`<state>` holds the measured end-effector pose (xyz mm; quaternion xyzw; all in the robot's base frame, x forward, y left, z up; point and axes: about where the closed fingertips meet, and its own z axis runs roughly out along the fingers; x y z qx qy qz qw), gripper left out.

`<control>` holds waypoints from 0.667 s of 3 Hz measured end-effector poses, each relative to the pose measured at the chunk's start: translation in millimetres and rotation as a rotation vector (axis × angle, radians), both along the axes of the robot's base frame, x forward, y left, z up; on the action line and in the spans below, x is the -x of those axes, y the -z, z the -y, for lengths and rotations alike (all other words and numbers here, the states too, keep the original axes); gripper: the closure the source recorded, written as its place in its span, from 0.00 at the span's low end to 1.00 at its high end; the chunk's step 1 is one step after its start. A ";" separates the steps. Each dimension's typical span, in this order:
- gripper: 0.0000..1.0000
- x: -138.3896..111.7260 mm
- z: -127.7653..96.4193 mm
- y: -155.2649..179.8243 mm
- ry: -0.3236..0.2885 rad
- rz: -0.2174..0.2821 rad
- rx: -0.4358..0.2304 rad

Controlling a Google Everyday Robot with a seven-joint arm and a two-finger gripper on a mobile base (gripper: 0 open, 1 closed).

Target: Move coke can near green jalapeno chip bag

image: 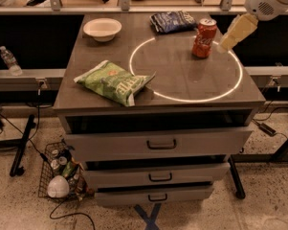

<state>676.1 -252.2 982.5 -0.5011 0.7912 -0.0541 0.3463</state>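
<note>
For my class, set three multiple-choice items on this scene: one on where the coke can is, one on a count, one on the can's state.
1. Where is the coke can?
A. in the bowl
B. rear right of the table
C. on the floor
2. How many drawers are there?
A. one
B. three
C. five
3. How is the can?
A. upright
B. on its side
C. crushed flat

Key: B, it stands far from the green jalapeno chip bag at front left; B, three handled fronts show; A, silver top up, with the claw just to its right.
</note>
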 end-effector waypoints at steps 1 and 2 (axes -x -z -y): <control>0.00 -4.8 0.8 6.5 0.029 -0.012 -0.043; 0.00 -22.0 5.8 16.1 0.074 -0.002 -0.129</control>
